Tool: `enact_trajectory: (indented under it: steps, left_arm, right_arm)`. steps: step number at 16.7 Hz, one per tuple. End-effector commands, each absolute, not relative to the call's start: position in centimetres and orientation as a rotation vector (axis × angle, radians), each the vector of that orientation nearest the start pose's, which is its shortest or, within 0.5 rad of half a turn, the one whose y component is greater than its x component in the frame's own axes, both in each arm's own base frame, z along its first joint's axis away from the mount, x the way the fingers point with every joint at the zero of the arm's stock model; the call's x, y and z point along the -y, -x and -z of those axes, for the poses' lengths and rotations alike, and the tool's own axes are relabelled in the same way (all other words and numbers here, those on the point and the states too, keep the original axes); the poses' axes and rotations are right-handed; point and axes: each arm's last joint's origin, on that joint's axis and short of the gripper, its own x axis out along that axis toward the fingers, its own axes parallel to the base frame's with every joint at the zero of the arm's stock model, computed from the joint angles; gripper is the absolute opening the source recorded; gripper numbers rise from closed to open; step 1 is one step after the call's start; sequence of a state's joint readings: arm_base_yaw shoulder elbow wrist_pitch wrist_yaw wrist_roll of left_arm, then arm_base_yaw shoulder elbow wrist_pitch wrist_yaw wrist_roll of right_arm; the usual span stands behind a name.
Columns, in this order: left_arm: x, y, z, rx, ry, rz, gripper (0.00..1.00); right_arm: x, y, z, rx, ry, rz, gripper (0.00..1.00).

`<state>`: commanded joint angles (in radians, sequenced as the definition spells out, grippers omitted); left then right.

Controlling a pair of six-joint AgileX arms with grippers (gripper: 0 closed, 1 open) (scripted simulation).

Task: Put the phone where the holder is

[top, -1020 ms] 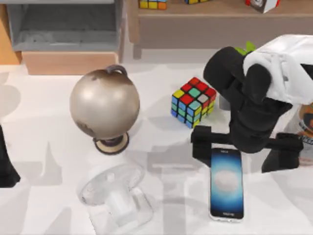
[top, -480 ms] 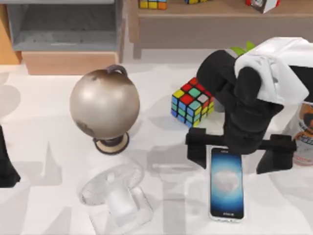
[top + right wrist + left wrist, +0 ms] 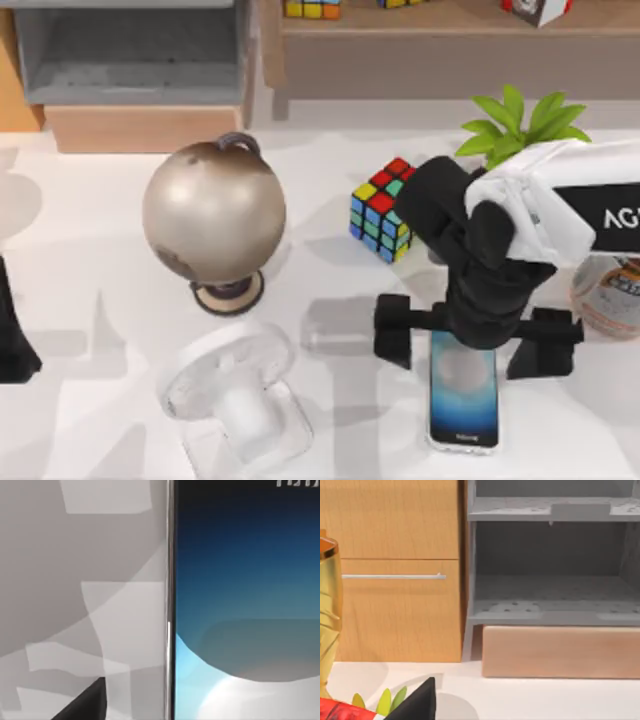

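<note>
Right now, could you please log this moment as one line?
right gripper: open, straddling phone's far end | phone: flat on table | holder: empty | left arm: parked at table's left edge

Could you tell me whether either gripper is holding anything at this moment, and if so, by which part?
Nothing is held. The right gripper is open, its fingers straddling the far end of the phone, which lies flat on the table. The left arm sits parked at the table's left edge.

A silvery globe (image 3: 213,212) on a round foot stands left of centre on the white table (image 3: 90,270), with a Rubik's cube (image 3: 383,212) to its right — the two well apart. A green plant (image 3: 518,122) sits behind the cube toward the right, and a printed container (image 3: 608,292) stands at the right edge. At the back are a grey shelf unit (image 3: 130,55) and a wooden shelf (image 3: 440,40) — more cubes rest on the latter.
</note>
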<state>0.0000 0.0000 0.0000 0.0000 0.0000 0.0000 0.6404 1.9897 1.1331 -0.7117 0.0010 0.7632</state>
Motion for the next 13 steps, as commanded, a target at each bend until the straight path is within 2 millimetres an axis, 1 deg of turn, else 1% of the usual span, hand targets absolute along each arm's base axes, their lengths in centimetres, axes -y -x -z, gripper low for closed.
enact_trajectory:
  steps: [4,13]
  left_arm:
    - [0.12,-10.57,-16.00,0.000,0.000,0.000,1.00]
    - [0.12,-10.57,-16.00,0.000,0.000,0.000,1.00]
  right_arm:
    - [-20.40,-27.03,-9.33,-1.569,-0.092,0.091,1.00]
    - [-20.40,-27.03,-9.33,-1.569,-0.092,0.091,0.32]
